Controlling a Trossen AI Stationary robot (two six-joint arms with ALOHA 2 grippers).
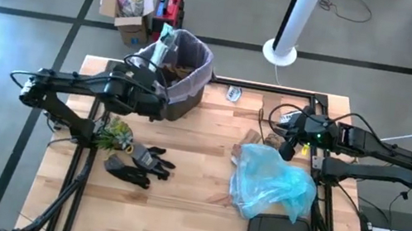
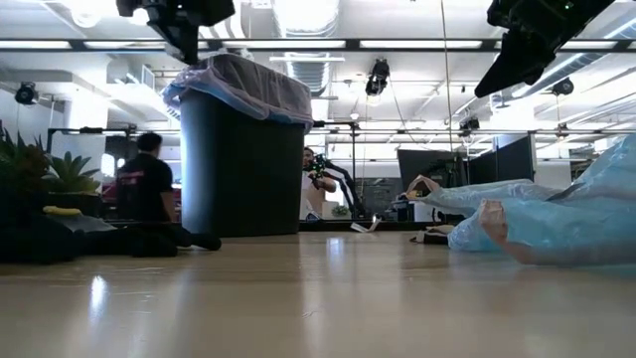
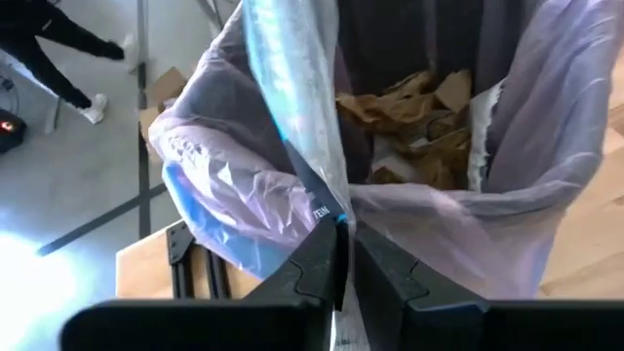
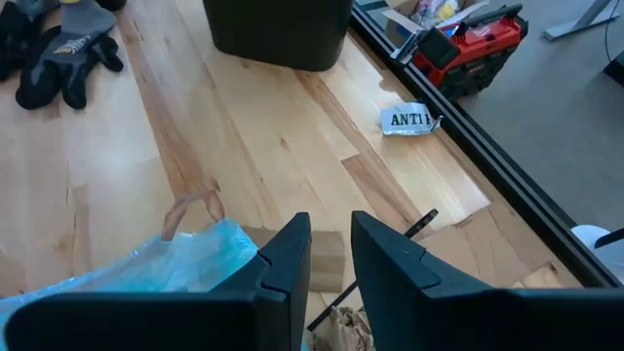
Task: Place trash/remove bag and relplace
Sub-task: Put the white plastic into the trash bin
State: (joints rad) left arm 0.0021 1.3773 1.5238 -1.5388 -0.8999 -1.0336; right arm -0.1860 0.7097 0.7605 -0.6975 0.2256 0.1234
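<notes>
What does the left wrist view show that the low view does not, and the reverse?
Only the left wrist view shows the crumpled brown paper inside the bin and the left gripper shut on a piece of clear, bluish plastic. Only the low view shows the light blue plastic bag lying on the table. Both show the pink-lavender bag lining the bin.

Right gripper [image 4: 330, 255] poised above wooden table [image 4: 253, 146], fingers slightly apart, holding nothing. Just beneath: blue bag [image 4: 166, 263], crumpled brown paper [image 4: 341, 327], cardboard scrap [image 4: 324, 259]. Farther off: dark bin [image 4: 278, 29], black gloves [image 4: 58, 49], small wrapper [image 4: 409, 119] by table edge.
</notes>
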